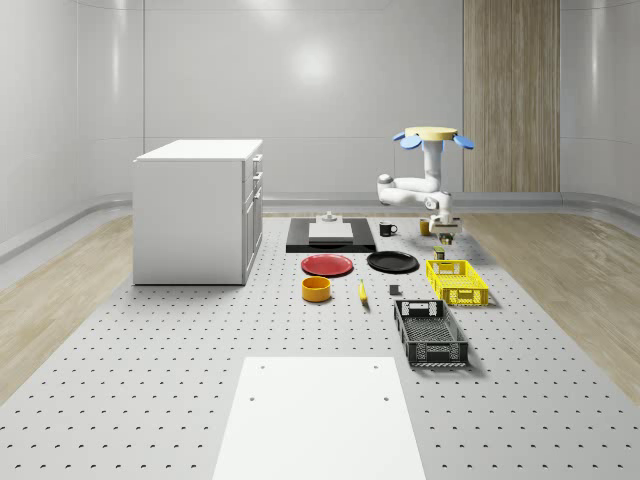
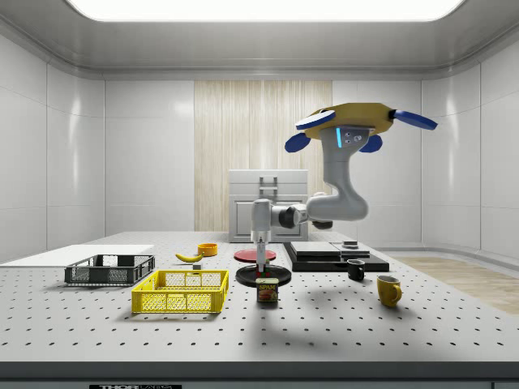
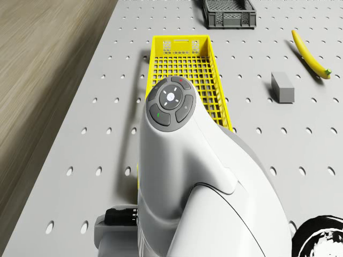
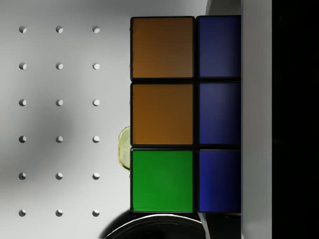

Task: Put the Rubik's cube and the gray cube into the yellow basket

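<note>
The drone (image 1: 435, 135) hovers over the back right of the table, beyond the yellow basket (image 1: 457, 282). Its arm reaches down, and the gripper (image 2: 262, 269) is shut on the Rubik's cube (image 4: 162, 114), whose orange, green and blue tiles rest against one finger (image 4: 256, 119). The cube (image 2: 262, 275) hangs just above a Spam can (image 2: 268, 290), a short way from the yellow basket (image 2: 182, 292) on the side view's left. The gray cube (image 3: 282, 87) lies on the table beside the basket (image 3: 182, 69), with nothing in the basket. The gray cube (image 1: 394, 291) is apart from the gripper (image 1: 445, 236).
A black basket (image 1: 430, 333) stands in front of the yellow one. A banana (image 1: 362, 291), orange bowl (image 1: 316, 289), red plate (image 1: 328, 265) and black plate (image 1: 393, 262) lie mid-table. A black mug (image 2: 355, 270) and yellow mug (image 2: 389, 289) stand near the arm. A white cabinet (image 1: 200, 210) stands on the left.
</note>
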{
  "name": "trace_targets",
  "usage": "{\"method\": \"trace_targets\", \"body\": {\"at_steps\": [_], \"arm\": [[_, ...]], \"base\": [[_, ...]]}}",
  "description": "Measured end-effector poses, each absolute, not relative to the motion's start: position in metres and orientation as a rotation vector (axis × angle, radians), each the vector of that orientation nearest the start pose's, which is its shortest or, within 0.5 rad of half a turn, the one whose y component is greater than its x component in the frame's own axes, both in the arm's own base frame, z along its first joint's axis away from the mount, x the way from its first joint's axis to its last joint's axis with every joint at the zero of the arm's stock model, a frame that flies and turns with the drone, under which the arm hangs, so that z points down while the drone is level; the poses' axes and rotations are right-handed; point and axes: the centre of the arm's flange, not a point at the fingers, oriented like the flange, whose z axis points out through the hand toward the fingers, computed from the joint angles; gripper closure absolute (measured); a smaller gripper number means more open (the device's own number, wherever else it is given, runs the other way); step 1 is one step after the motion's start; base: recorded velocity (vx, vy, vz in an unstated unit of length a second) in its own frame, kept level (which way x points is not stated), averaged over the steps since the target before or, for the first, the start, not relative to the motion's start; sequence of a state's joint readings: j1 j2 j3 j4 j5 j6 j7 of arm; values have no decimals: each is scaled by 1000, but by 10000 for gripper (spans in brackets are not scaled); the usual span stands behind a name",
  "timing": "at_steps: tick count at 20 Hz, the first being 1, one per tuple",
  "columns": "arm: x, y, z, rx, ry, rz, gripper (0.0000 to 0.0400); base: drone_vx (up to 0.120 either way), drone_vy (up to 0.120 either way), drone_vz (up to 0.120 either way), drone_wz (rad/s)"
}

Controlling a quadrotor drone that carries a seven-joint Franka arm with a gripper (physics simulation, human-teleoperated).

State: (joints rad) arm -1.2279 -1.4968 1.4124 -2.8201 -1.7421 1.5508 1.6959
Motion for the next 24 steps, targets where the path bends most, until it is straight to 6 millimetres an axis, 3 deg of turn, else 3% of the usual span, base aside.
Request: {"method": "trace_targets", "body": {"at_steps": [24], "arm": [[325, 0, 483, 1, -2, 785, 75]], "base": [[120, 0, 0, 0]]}}
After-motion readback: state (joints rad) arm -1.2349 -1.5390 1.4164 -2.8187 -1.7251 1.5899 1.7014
